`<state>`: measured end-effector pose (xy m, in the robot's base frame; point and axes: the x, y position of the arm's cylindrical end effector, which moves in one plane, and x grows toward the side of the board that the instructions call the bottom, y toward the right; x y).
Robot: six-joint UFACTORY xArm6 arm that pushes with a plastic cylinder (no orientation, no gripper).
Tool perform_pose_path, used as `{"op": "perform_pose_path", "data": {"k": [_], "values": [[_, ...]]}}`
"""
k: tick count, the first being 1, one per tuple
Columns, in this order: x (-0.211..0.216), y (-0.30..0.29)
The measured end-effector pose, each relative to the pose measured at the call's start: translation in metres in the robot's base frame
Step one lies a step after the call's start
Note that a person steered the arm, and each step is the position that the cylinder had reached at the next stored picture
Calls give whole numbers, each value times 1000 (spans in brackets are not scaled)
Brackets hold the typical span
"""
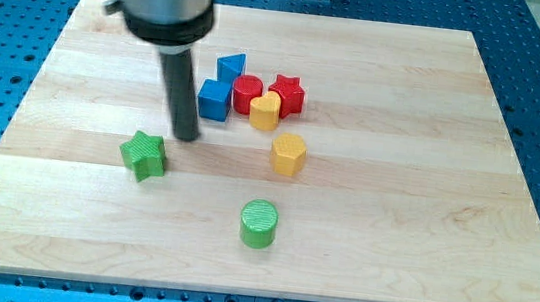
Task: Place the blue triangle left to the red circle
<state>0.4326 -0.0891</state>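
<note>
The blue triangle lies near the board's middle top, touching the upper left of the red circle. A blue cube sits just below the triangle, left of the red circle. My tip rests on the board below and left of the blue cube, a short way from it, and above right of the green star. The rod rises to the arm's dark collar at the view's top.
A red star sits right of the red circle. A yellow block touches the circle's lower right. A yellow hexagon lies below it. A green cylinder stands near the bottom middle. The wooden board sits on a blue perforated table.
</note>
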Motion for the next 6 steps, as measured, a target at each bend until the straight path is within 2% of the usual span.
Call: {"op": "perform_pose_path", "data": {"k": [1,2,3,4,5,6], "values": [[-58,-42],[-139,-30],[-146,53],[-103,16],[-16,-33],[-52,-51]]}}
